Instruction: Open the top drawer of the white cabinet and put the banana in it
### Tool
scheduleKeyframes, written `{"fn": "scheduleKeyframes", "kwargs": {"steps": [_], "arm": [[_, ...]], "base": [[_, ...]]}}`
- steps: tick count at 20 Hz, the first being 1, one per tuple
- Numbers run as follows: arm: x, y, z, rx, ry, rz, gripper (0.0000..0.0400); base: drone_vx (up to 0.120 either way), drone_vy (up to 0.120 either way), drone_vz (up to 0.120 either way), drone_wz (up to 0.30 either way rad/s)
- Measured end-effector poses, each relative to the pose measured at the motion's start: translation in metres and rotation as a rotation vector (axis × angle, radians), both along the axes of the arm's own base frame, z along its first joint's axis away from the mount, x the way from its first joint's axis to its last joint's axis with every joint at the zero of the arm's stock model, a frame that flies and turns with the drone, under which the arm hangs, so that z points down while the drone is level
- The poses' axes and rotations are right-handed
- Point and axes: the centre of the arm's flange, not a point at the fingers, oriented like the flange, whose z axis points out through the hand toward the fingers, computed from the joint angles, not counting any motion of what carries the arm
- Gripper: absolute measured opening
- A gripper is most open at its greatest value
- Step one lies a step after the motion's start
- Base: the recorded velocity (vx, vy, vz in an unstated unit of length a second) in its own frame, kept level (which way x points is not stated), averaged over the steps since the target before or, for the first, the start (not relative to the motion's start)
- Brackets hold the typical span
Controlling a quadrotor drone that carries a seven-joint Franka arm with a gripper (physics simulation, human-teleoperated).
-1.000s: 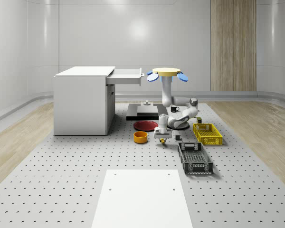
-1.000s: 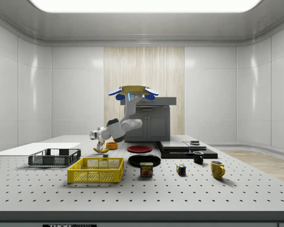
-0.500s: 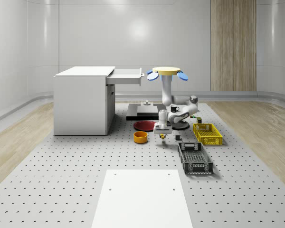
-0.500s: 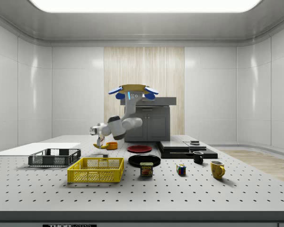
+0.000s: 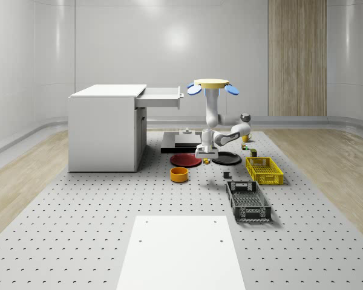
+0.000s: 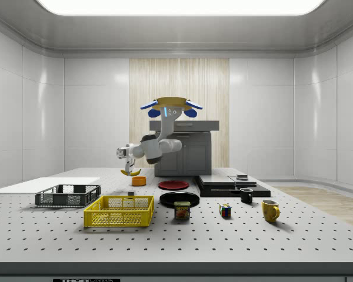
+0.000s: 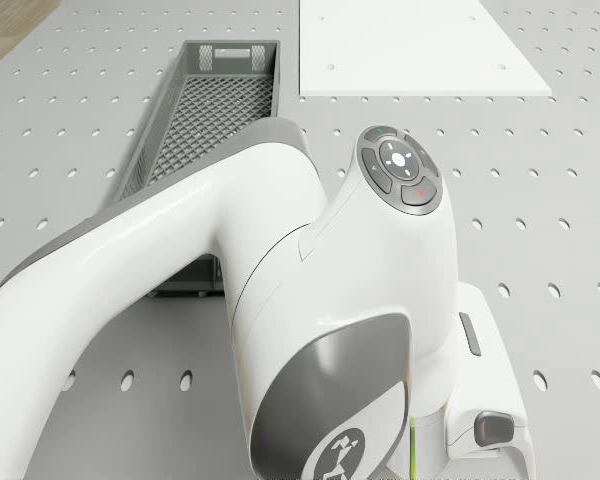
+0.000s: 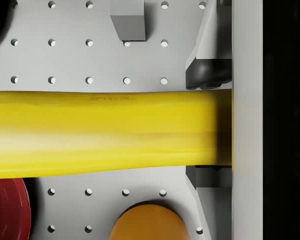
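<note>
1. I have the claw (image 6: 128, 166) clenched across the banana (image 8: 105, 132), which hangs in the air above the counter (image 5: 78, 223); in the wrist view the fruit runs straight across between the two fingers (image 8: 210, 70).

2. My worry: the grip looks to sit near the middle of the banana, but a quick swing of the arm (image 7: 310, 330) could twist or slip the fruit out.

3. Around the bare counter directly below lie an orange bowl (image 5: 179, 174), a red plate (image 5: 185, 159) and a black plate (image 5: 227, 159). A dropped banana would likely land among them or roll off.

4. The drone (image 5: 212, 86) hovers just beside the open top drawer (image 5: 161, 98) of the white cabinet (image 5: 106, 130), over the counter near the plates.

5. The drawer sits high, close to rotor height. I judge that crowding it risks clipping the drawer front with the arm or a rotor.

6. The gray crate (image 5: 248, 200) and yellow basket (image 5: 264, 170) lie well apart from the path and pose little risk.
</note>
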Motion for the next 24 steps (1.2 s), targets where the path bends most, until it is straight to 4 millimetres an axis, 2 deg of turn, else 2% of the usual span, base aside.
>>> {"fn": "scheduleKeyframes", "kwargs": {"steps": [24], "arm": [[0.0000,-0.0001,-0.0025,0.000,0.000,0.001,0.0193]], "base": [[-0.120,0.000,0.120,0.000]]}}
